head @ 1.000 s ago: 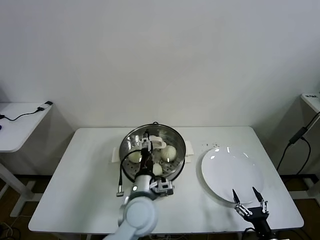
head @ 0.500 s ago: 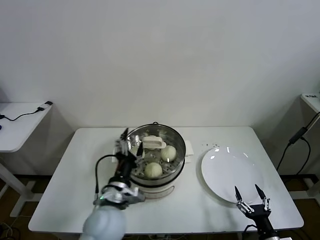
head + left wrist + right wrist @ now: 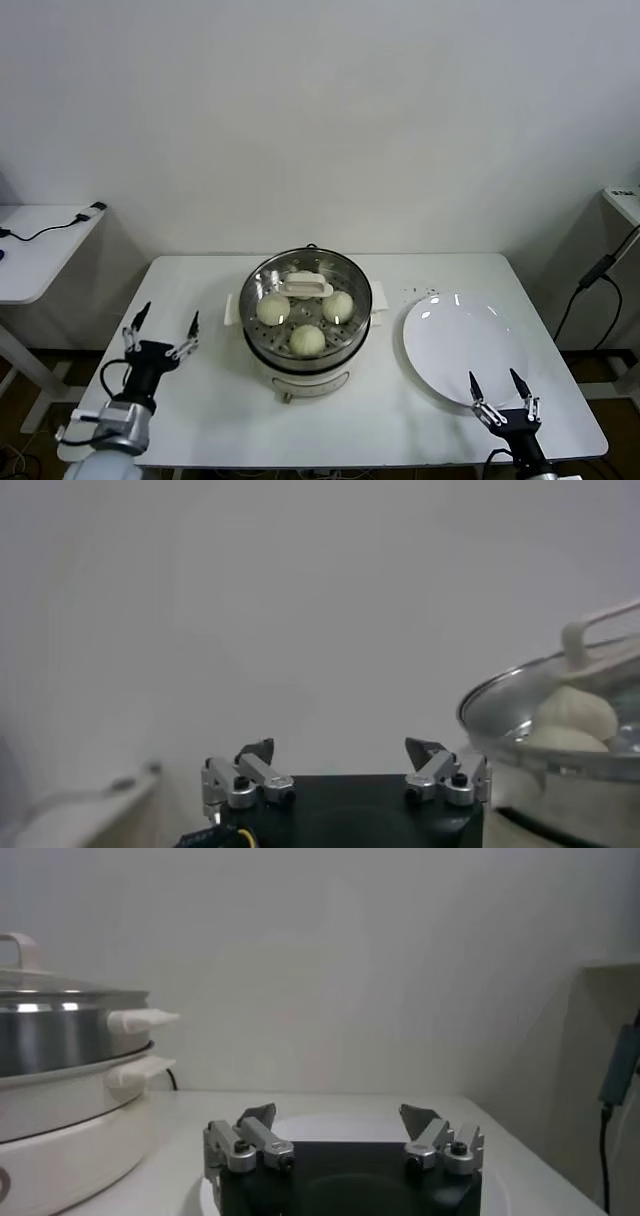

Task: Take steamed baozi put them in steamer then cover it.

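Note:
The steamer (image 3: 262, 352) stands mid-table on its white base. The cover (image 3: 352, 281) lies on it, its cream handle (image 3: 306, 288) toward the back. Through the glass I see three baozi (image 3: 273, 309), (image 3: 338, 306), (image 3: 307, 340); a fourth shows partly under the handle. My left gripper (image 3: 160, 330) is open and empty over the table's left front, apart from the steamer. My right gripper (image 3: 500, 392) is open and empty at the front edge of the white plate (image 3: 463, 345). The left wrist view shows the left gripper (image 3: 340, 752), the cover (image 3: 500, 695) and a baozi (image 3: 575, 712). The right wrist view shows the right gripper (image 3: 338, 1116) and the steamer (image 3: 60, 1048).
A white side table (image 3: 40, 245) with a black cable stands left of the work table. A shelf edge (image 3: 625, 200) and a hanging cable (image 3: 590, 280) are at the right. A few dark crumbs (image 3: 425, 294) lie behind the plate. The white wall is close behind.
My left arm has drawn back from the steamer to the table's left front, open and empty, leaving the cover on the steamer. The right gripper has barely moved.

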### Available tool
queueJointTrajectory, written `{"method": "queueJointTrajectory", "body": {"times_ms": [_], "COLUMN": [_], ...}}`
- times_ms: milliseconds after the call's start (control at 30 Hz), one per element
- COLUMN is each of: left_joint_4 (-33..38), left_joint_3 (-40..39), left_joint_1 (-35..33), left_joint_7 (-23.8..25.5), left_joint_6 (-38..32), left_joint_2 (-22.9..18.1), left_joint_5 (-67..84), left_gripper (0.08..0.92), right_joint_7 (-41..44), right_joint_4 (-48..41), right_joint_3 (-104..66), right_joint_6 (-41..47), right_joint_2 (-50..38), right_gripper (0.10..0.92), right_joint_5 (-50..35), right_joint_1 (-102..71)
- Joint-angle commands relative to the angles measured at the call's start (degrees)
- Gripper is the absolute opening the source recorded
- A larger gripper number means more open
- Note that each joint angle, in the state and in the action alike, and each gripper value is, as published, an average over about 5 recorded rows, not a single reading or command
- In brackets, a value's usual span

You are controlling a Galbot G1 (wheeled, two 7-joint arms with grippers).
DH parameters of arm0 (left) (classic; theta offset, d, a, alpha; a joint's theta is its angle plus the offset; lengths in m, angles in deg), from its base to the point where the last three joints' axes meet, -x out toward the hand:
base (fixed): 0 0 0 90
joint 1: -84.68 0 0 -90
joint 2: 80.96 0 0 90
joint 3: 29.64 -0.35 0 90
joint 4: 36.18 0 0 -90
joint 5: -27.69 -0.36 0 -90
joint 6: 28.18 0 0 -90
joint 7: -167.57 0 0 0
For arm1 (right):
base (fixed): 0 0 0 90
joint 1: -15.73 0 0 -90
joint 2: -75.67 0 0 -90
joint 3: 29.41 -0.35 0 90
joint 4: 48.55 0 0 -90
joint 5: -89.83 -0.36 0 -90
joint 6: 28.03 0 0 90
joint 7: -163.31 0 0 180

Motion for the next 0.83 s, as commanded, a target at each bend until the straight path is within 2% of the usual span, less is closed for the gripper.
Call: {"method": "queueJointTrajectory", "body": {"times_ms": [33,167,333,833], "left_joint_4": [-2.7,-6.85,-8.93,-9.46], "left_joint_3": [11.4,7.32,4.08,3.62], "left_joint_1": [-5.27,-6.07,-6.27,-6.9], "left_joint_7": [-0.49,1.69,2.66,3.13], "left_joint_6": [-6.62,-10.75,-12.19,-12.74], "left_joint_2": [2.21,1.29,-0.28,-0.3], "left_joint_5": [29.92,27.06,24.84,23.97], "left_gripper": [0.823,0.823,0.823,0.823], "right_joint_7": [-0.13,-0.1,-0.31,-0.47], "right_joint_4": [-0.08,-0.24,-0.46,-0.73], "right_joint_3": [0.25,0.4,0.7,0.92], "right_joint_6": [0.41,0.43,0.51,0.11], "right_joint_2": [-0.32,-0.3,-0.26,-0.1], "right_gripper": [0.823,0.823,0.823,0.823], "right_joint_5": [-0.64,-0.65,-0.74,-0.85], "right_joint_1": [-0.42,-0.65,-0.76,-0.84]}}
